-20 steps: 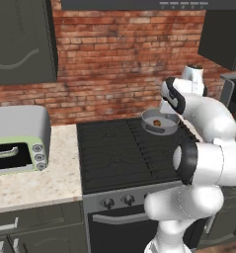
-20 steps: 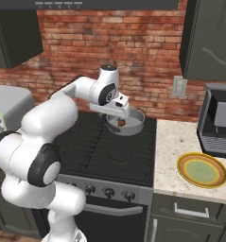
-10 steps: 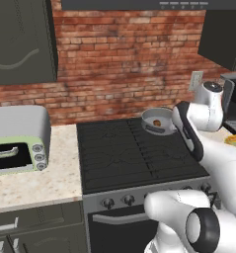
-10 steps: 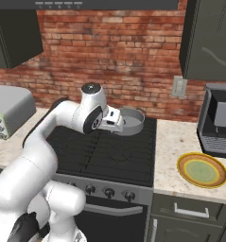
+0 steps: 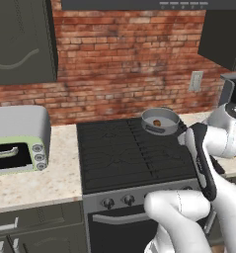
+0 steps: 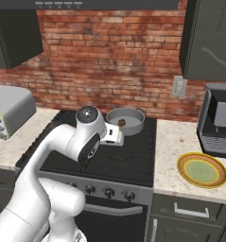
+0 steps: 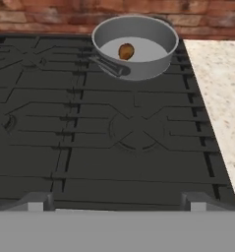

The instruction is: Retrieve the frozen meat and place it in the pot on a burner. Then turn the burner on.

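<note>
I have the frozen meat, a small brownish-tan lump, lying on the lighter grey floor of the pot. The pot is round, shallow and straight-sided, dull grey metal with a stub handle toward the front left, and it sits on the back right burner of the cooktop, just in front of the brick wall. So I judge step 1 done: the meat is in the pot, the pot is on a burner.

My gripper is released and empty, fingers spread wide, held over the front of the cooktop and well apart from the pot. That leaves step 2, lighting the burner. The next move, as I read it, is to bring the gripper down over the front edge to the row of round grey knobs and pick the one that feeds the back right burner; I cannot tell from here which knob that is, since they look alike. The turn will want the fingers closed squarely on a small smooth knob.

The grates are black cast iron, matte and ridged. To the right the worktop is speckled pale stone, carrying a round yellow-green plate. On the left stands a pale green toaster oven.
</note>
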Controlling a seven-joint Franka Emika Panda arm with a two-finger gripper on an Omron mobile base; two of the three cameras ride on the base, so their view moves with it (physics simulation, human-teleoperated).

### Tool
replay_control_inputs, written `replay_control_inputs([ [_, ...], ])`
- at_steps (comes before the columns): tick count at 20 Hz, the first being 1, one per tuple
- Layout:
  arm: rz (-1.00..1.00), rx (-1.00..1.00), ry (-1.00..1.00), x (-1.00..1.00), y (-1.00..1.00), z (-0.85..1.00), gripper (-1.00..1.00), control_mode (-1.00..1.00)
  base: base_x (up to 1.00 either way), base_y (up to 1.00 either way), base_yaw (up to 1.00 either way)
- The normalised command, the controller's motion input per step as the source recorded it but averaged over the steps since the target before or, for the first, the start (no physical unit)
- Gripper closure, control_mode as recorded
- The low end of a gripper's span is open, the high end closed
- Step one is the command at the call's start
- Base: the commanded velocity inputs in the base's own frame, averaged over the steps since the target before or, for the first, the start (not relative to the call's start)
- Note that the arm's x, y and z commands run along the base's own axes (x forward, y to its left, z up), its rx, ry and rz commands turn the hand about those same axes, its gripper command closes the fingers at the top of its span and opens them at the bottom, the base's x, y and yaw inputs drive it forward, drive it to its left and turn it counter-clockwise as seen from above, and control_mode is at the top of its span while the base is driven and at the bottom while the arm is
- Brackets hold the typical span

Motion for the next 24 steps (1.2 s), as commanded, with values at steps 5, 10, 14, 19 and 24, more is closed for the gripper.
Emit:
replay_control_inputs([
  [5,0.0,0.0,-0.01,-0.27,-0.03,0.0,-1.0,-1.0,0.0,0.0,0.0],
  [10,0.0,0.0,0.0,-0.03,0.0,0.0,-1.0,-1.0,0.0,0.0,0.0],
  [14,0.0,0.0,0.0,-0.01,0.0,-0.01,-1.0,1.0,-0.18,0.24,-0.01],
  [19,0.0,0.0,0.0,0.0,0.0,0.0,-1.0,1.0,-0.46,0.46,-0.09],
  [24,0.0,0.0,0.0,0.0,0.0,0.0,-1.0,1.0,-0.52,0.36,-0.15],
])
